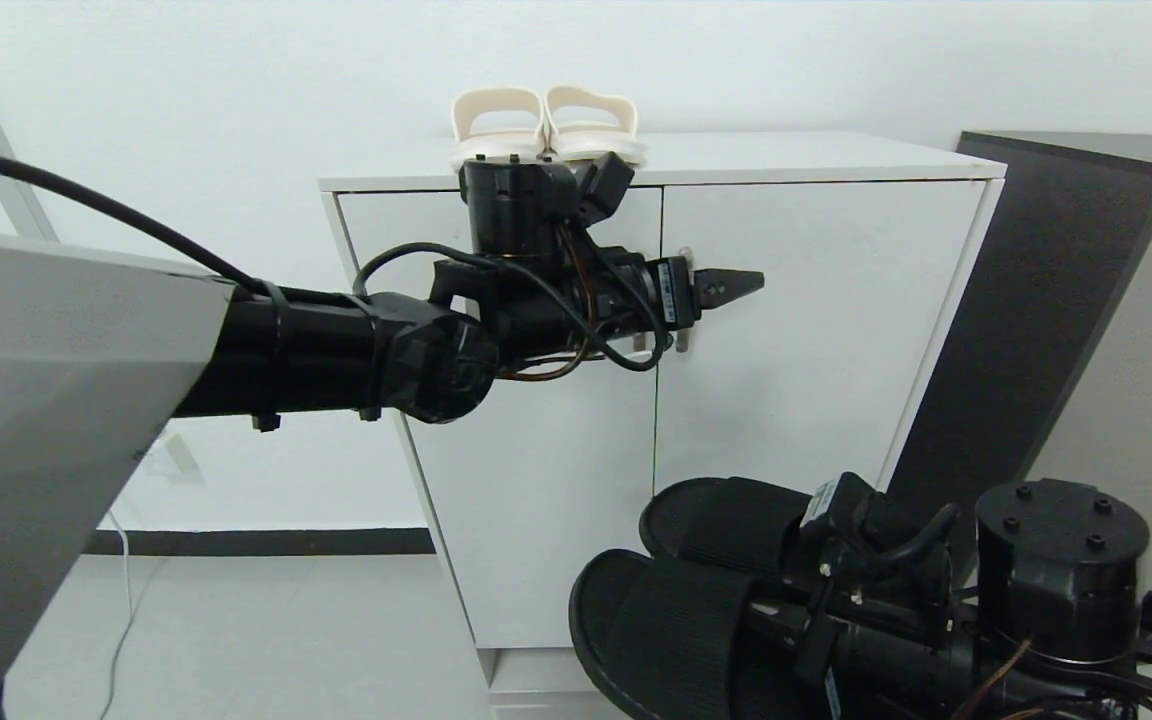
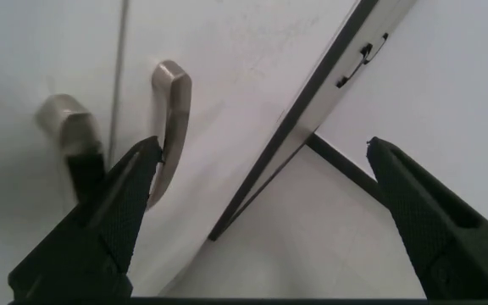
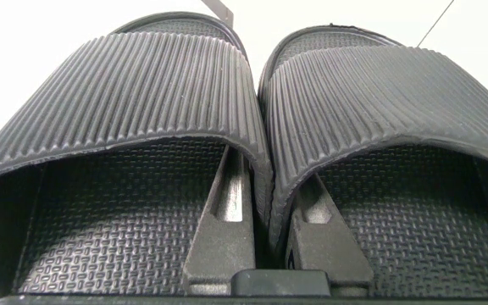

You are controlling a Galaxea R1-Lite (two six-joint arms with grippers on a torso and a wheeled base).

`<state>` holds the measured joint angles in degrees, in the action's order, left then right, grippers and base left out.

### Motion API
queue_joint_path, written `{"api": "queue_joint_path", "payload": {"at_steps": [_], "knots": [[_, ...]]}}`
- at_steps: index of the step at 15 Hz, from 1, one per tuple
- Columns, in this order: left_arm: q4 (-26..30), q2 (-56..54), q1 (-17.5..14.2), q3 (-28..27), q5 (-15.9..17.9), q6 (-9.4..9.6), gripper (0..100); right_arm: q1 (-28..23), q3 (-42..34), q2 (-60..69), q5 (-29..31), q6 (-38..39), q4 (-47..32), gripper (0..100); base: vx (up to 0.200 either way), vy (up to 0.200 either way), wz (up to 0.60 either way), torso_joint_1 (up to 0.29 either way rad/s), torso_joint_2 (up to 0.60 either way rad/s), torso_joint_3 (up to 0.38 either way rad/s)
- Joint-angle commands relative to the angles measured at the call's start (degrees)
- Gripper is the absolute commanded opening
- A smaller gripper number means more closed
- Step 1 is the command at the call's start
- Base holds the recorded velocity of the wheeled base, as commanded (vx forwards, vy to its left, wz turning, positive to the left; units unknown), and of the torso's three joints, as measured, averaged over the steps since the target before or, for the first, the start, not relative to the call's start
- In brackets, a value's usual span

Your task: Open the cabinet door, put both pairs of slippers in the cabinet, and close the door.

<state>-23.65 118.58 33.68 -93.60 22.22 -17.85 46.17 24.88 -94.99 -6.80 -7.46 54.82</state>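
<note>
The white cabinet (image 1: 816,330) has both doors closed, with two metal handles (image 1: 684,340) at the centre seam. A cream pair of slippers (image 1: 546,125) rests on its top. My left gripper (image 1: 736,285) hovers at handle height in front of the right door. In the left wrist view the left gripper (image 2: 263,146) is open, one finger (image 2: 117,220) just beside the curved handle (image 2: 172,119). Lower right, my right gripper (image 1: 786,600) holds a black pair of slippers (image 1: 696,600). Its fingers (image 3: 223,229) sit inside both black slippers (image 3: 142,102), shut on their adjoining side walls.
A tall dark grey unit (image 1: 1036,300) stands directly right of the cabinet. The pale floor (image 1: 256,630) lies to the left of the cabinet, with a thin cable along the wall.
</note>
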Motion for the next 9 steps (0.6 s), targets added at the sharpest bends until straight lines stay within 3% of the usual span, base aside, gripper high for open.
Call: {"api": "queue_joint_path", "payload": {"at_steps": [1, 3, 4, 9], "knots": [[0.4, 2.1, 0.9, -1.9, 0.0, 0.01, 100, 0.1, 0.0, -0.1, -0.1, 0.0, 0.0, 0, 0.0, 0.0, 0.0, 0.0, 0.0, 0.0], [0.4, 2.3, 0.9, -2.0, 0.0, 0.01, 100, 0.1, -0.1, -0.1, -0.1, 0.0, 0.0, 0, 0.0, 0.0, 0.0, 0.0, 0.0, 0.0], [0.4, 2.3, 1.0, -1.9, -0.2, 0.01, 0, 0.2, -0.1, -0.1, -0.1, 0.0, 0.0, 0, 0.0, 0.0, 0.0, 0.0, 0.0, 0.0], [-0.2, 0.0, 1.0, 1.6, -0.7, 0.01, 0, 1.7, -1.2, 0.2, -0.2, 0.2, 0.0, 0, 0.0, 0.0, 0.0, 0.0, 0.0, 0.0]]}}
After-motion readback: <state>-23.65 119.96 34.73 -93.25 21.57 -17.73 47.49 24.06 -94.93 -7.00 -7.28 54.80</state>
